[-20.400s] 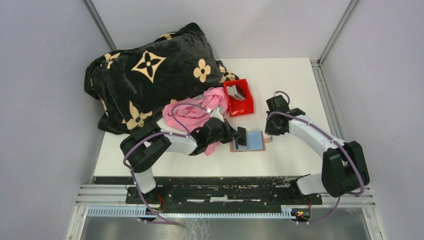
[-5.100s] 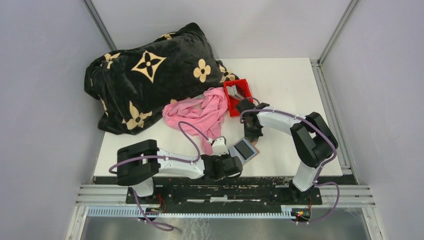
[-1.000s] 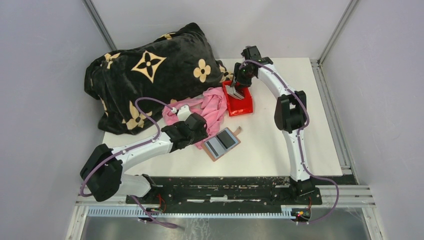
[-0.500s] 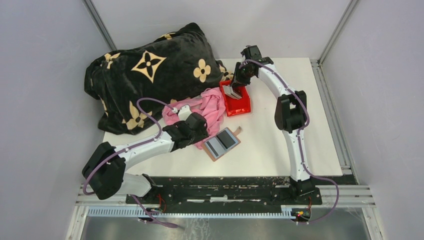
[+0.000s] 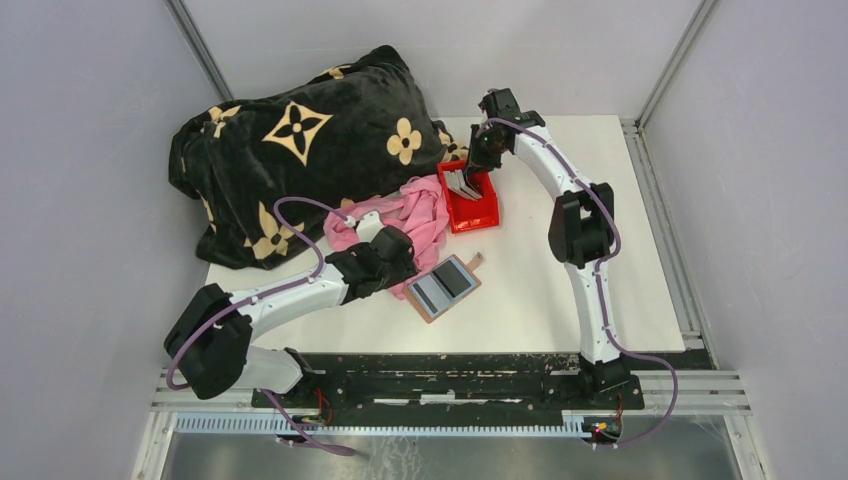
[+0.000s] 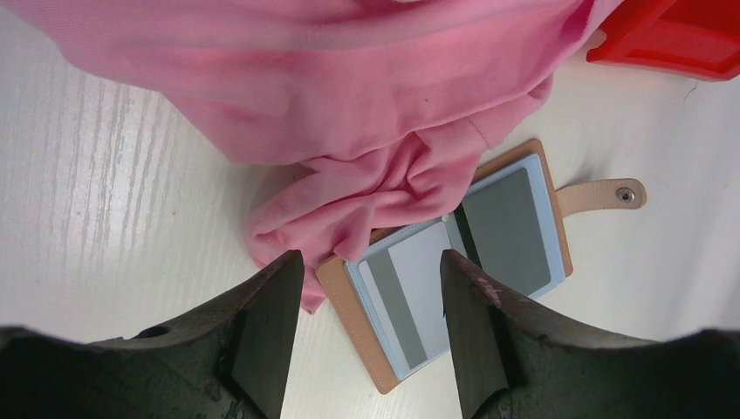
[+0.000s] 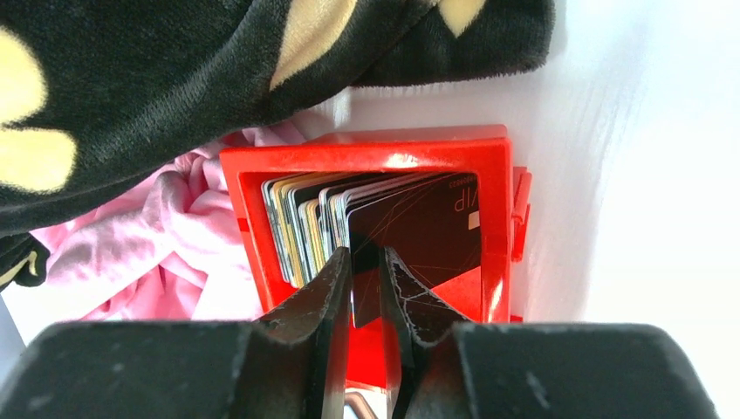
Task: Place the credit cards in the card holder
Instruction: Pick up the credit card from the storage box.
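The credit cards (image 7: 305, 223) stand on edge in a tight row inside the red bin (image 7: 366, 144). The front one is a dark card (image 7: 419, 236) crossed by thin pale lines, with letters near its far corner that read "VIP", the first letter partly cut off. Print on the other cards is too small to read.

The right gripper (image 7: 365, 262) reaches into the bin, its two fingers drawn close together with the dark card's near edge between them. I cannot tell whether they have clamped on it.

In the top view the card holder (image 5: 443, 287) lies open flat on the white table (image 5: 560, 290), at about 6 o'clock from the bin and apart from it. Its snap tab (image 6: 602, 194) sticks out to one side. Its pale blue sleeves show one dark grey card and one whitish card with a grey stripe.

The left gripper (image 6: 371, 262) hangs above the holder's near edge with its fingers spread wide, grasping nothing.

A pink cloth (image 6: 349, 87) at the holder's 10 o'clock drapes over one corner of it. A black plush blanket (image 7: 131, 70) with tan flower motifs, no lettering on it, lies beyond at 11 o'clock.
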